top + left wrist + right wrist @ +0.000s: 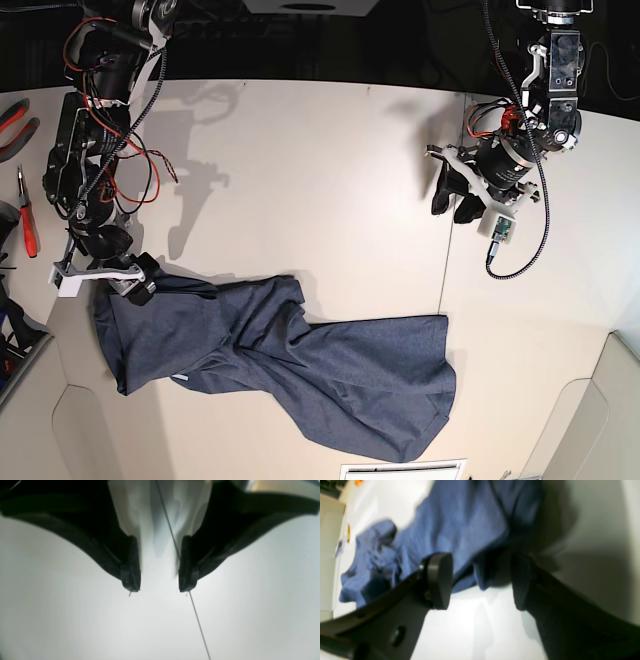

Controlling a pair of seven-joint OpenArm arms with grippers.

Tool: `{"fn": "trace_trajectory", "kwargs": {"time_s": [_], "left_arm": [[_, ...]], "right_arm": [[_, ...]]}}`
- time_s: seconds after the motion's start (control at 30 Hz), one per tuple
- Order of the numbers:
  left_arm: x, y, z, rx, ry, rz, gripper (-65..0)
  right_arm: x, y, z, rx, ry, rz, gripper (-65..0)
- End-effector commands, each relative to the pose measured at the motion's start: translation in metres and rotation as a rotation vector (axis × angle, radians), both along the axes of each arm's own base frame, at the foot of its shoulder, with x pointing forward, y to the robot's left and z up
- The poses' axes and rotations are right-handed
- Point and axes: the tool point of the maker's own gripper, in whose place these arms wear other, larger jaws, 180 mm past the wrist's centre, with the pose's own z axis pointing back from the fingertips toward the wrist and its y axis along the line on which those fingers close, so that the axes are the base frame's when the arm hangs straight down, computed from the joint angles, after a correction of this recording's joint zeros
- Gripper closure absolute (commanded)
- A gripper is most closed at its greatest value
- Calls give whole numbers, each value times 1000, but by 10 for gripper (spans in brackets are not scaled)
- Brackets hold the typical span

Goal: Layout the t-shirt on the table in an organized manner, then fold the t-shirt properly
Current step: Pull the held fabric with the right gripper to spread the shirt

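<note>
The dark blue t-shirt (330, 380) lies crumpled and wrinkled along the front of the off-white table (300, 160), stretching from front left to front right. No lettering shows. My right gripper (140, 285) sits at the shirt's upper left corner. In the right wrist view the gripper (481, 582) is open, with an edge of the shirt (460, 522) lying between its fingers (440, 580). My left gripper (450, 200) hangs over bare table at the back right, far from the shirt. In the left wrist view it (158, 587) is open and empty, above the table's thin dark seam (200, 625).
Red-handled pliers (12, 115) and a red-handled tool (28, 225) lie beyond the table's left edge. A white label (400, 468) sits at the front edge. Cables hang from both arms. The seam (445, 260) runs front to back on the right.
</note>
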Motion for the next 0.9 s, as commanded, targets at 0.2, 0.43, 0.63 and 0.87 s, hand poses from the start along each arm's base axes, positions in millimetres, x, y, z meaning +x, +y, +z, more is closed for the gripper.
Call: {"fn": "trace_trajectory", "kwargs": {"time_s": [0.2, 0.43, 0.63, 0.87], "left_arm": [[8, 1, 12, -11, -45, -2, -287], [9, 1, 13, -12, -50, -1, -287], [9, 1, 13, -12, -52, -1, -287], [9, 1, 13, -12, -52, -1, -287]], "right_arm": [[35, 0, 40, -2, -135, 13, -362], [39, 0, 44, -3, -143, 13, -287], [39, 0, 44, -3, -144, 13, -65], [40, 0, 46, -2, -148, 13, 0]]}}
